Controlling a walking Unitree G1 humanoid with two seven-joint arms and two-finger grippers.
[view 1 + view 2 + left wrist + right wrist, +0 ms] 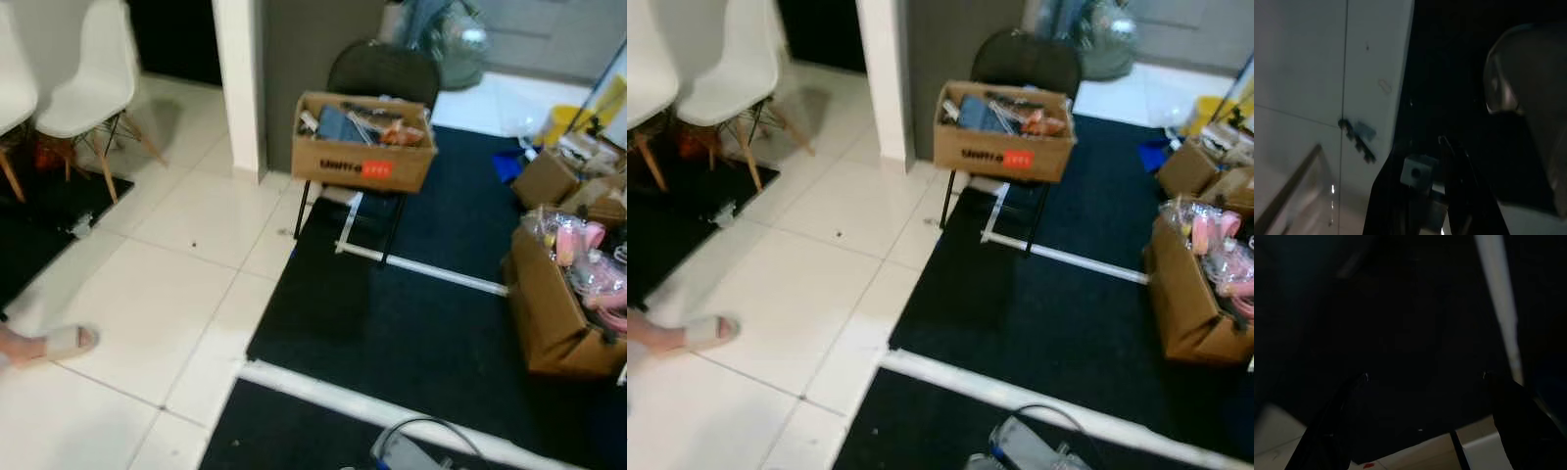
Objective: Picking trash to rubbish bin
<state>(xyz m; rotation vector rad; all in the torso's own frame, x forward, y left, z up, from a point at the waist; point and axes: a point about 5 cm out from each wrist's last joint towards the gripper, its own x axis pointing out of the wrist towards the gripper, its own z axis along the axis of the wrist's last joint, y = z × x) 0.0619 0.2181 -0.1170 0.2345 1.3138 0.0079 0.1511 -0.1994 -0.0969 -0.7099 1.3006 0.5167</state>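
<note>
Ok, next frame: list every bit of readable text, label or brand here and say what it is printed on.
"Unitree": black print on the front of the cardboard box sitting on the black chair; blurred, but it reads that way.
A red label right after that word: too blurred to read.
The open cardboard box on the right: no print can be made out on its side.
Both wrist views: too dark, no text to be made out.

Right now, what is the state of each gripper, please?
Left gripper: cannot be told, too dark.
Right gripper: open, holding nothing.
</note>
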